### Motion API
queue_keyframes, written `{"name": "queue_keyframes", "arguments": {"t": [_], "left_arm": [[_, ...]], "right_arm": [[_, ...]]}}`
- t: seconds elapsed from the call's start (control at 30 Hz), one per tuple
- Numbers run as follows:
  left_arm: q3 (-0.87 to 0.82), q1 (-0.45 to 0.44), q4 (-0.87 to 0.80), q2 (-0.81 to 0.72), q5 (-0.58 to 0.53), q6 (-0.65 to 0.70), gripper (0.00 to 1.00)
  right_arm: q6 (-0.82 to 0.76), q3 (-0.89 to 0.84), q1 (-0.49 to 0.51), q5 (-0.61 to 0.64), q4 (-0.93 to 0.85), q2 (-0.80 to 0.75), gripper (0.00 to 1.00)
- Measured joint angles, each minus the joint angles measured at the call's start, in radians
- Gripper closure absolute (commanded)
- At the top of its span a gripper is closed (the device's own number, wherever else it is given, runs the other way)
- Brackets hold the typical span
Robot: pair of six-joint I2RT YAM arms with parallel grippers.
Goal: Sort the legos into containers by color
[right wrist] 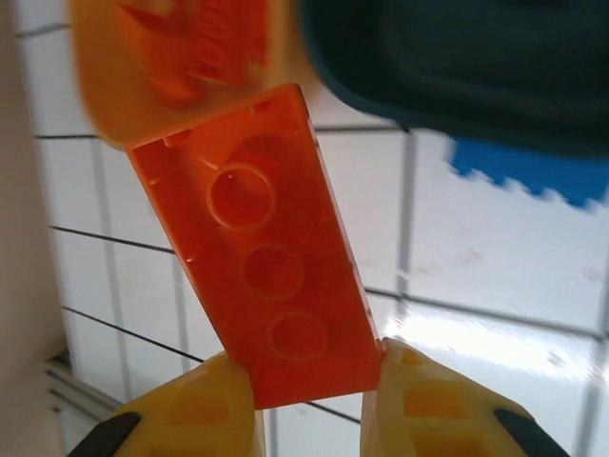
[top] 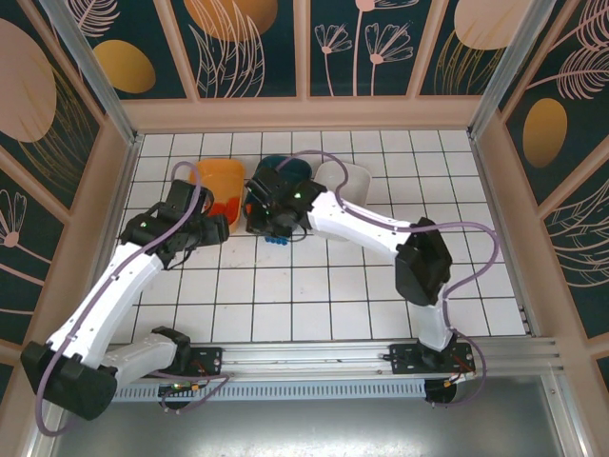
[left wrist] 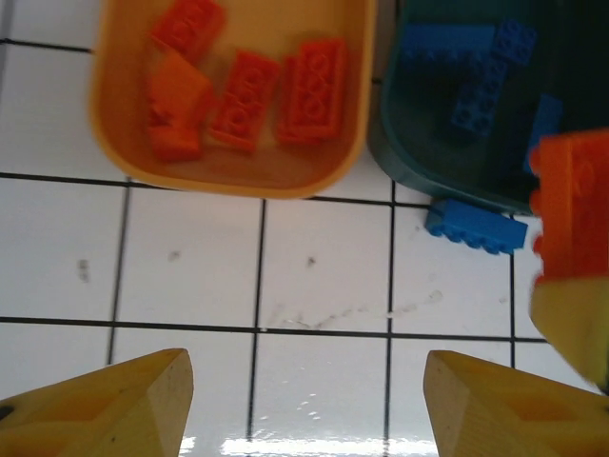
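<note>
**Left arm.** Your left gripper (left wrist: 304, 405) is open. Its two yellow wedge-shaped fingers (left wrist: 105, 409) are spread wide with nothing between them, over the white tiled table (left wrist: 190, 257). Ahead of the left finger lies the shallow orange rounded plastic tray (left wrist: 119, 143), which holds several orange-red studded plastic bricks (left wrist: 243, 100) in a loose cluster. Ahead of the right finger, just beside the orange tray, sits the dark teal plastic tray (left wrist: 419, 152) with blue studded bricks (left wrist: 481, 76) inside. One loose blue brick (left wrist: 474, 227) lies on the tiles at the teal tray's near rim; you cannot tell whether they touch.

**Right arm.** Your right gripper (right wrist: 314, 367) is closed on a single orange-red brick (right wrist: 262, 248). Its yellow pads (right wrist: 205, 409) clamp the long sides at one end. The brick's hollow underside, with three round tubes, faces the wrist camera. The brick projects past the fingertips and leans left. Beyond the fingertips, the orange tray is blurred at upper left and the teal tray is at upper right. The loose blue brick lies off to the right of the right pad.

**Far right.** In the overhead view, the white plastic tray (top: 357, 171) sits beyond and to the right of the right gripper, next to the teal tray and partly covered by the right arm.
</note>
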Motion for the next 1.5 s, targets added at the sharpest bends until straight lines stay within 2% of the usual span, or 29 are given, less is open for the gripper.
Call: {"name": "queue_keyframes", "arguments": {"t": [0.13, 0.17, 0.27, 0.33, 0.4, 0.53, 0.6, 0.73, 0.8, 0.97, 1.13, 1.3, 1.5], "left_arm": [[0.023, 0.0, -0.039, -0.073, -0.089, -0.023, 0.34], [0.033, 0.0, -0.046, -0.087, -0.1, -0.029, 0.34], [0.062, 0.0, -0.058, -0.112, -0.117, -0.039, 0.33], [0.065, 0.0, -0.062, -0.119, -0.117, -0.039, 0.33], [0.065, 0.0, -0.071, -0.121, -0.113, -0.038, 0.33], [0.065, 0.0, -0.081, -0.124, -0.086, -0.036, 0.32], [0.065, 0.0, -0.08, -0.128, -0.063, -0.033, 0.32], [0.039, 0.0, -0.047, -0.149, 0.023, -0.011, 0.31], [0.01, 0.0, -0.017, -0.152, 0.079, 0.003, 0.3], [-0.117, -0.022, 0.103, -0.102, 0.199, 0.022, 0.24], [-0.211, -0.132, 0.215, 0.008, 0.247, 0.022, 0.12], [-0.278, -0.165, 0.342, 0.086, 0.278, 0.01, 0.02], [-0.294, -0.181, 0.458, 0.212, 0.281, 0.011, 0.02]], "right_arm": [[-0.037, 0.219, -0.026, -0.043, 0.027, 0.175, 0.83], [-0.046, 0.29, -0.035, -0.056, 0.031, 0.233, 0.8], [-0.067, 0.491, -0.061, -0.095, 0.042, 0.395, 0.58], [-0.073, 0.599, -0.078, -0.118, 0.047, 0.483, 0.51], [-0.074, 0.65, -0.094, -0.127, 0.048, 0.532, 0.48], [-0.074, 0.635, -0.117, -0.128, 0.054, 0.528, 0.46], [-0.081, 0.578, -0.124, -0.123, 0.063, 0.488, 0.46], [-0.093, 0.354, -0.122, -0.078, 0.061, 0.318, 0.46], [-0.096, 0.187, -0.122, -0.041, 0.073, 0.179, 0.46], [-0.046, -0.274, -0.138, 0.029, 0.154, -0.28, 0.46], [0.031, -0.603, -0.191, 0.065, 0.237, -0.638, 0.44], [0.076, -0.77, -0.198, 0.076, 0.246, -0.76, 0.42], [0.098, -0.822, -0.199, 0.076, 0.248, -0.772, 0.42]]}}
